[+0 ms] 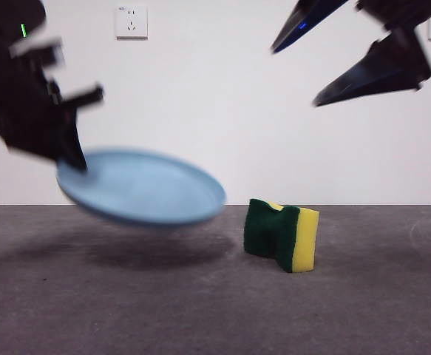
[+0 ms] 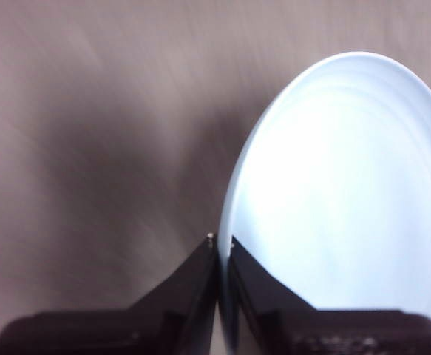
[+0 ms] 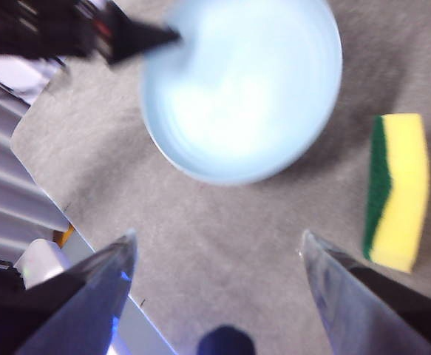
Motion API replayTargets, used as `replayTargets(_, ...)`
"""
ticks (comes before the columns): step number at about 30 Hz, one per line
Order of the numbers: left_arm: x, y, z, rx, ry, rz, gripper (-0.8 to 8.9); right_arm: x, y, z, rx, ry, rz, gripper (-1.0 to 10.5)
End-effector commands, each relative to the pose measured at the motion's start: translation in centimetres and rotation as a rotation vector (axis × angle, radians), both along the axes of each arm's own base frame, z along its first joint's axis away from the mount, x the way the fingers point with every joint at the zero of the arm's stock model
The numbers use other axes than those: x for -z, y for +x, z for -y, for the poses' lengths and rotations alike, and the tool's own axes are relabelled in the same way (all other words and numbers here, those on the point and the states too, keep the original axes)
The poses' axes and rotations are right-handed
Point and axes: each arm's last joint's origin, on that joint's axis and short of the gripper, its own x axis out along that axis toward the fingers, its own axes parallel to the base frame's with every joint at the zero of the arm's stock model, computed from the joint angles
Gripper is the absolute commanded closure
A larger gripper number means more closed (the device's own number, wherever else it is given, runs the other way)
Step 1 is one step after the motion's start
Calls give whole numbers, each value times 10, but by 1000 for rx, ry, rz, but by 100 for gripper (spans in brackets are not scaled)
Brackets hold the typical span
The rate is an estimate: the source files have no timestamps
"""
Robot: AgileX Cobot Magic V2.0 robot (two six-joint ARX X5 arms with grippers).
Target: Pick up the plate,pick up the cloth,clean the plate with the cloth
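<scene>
1. Nearest the front camera is bare grey table (image 1: 200,310), filling the lower part of the frame, with a soft dark shadow under the plate
2. A little farther back, right of centre, the cloth (image 1: 283,235) stands on edge on the table: a yellow sponge with a dark green scouring face turned toward the left. Nothing touches it. In the right wrist view it sits at the right edge of the frame (image 3: 398,191)
3. Left of centre, the plate (image 1: 141,186) hangs in the air above the table, tilted, light blue and round, slightly blurred. It is near the cloth but apart from it
4. The left gripper (image 1: 75,159) comes in from the upper left of the front frame and grips the plate by its left rim. In the left wrist view its two black jaws are nearly closed, pinching the thin rim (image 2: 221,248), with the plate's pale face (image 2: 348,192) filling the right half
5. The right gripper (image 1: 315,70) hangs at the upper right of the front frame, jaws spread wide and holding nothing, above and to the right of the cloth
6. Farthest back is a white wall (image 1: 222,111) with a socket (image 1: 131,21) at the top
7. Progress, as a judgement: the plate is picked up; picking up the cloth and wiping the plate remain
</scene>
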Motion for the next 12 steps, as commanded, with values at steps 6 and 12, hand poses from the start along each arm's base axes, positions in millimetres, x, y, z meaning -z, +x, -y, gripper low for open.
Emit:
replayTargets(6,-89,-46,-15,-32,166,192,821,23,39,-32,-34,-43,-70,567)
replayTargets(12,-134,-82,-24,-55,172,287,821,50,72,-53,-22,-155,-96,567)
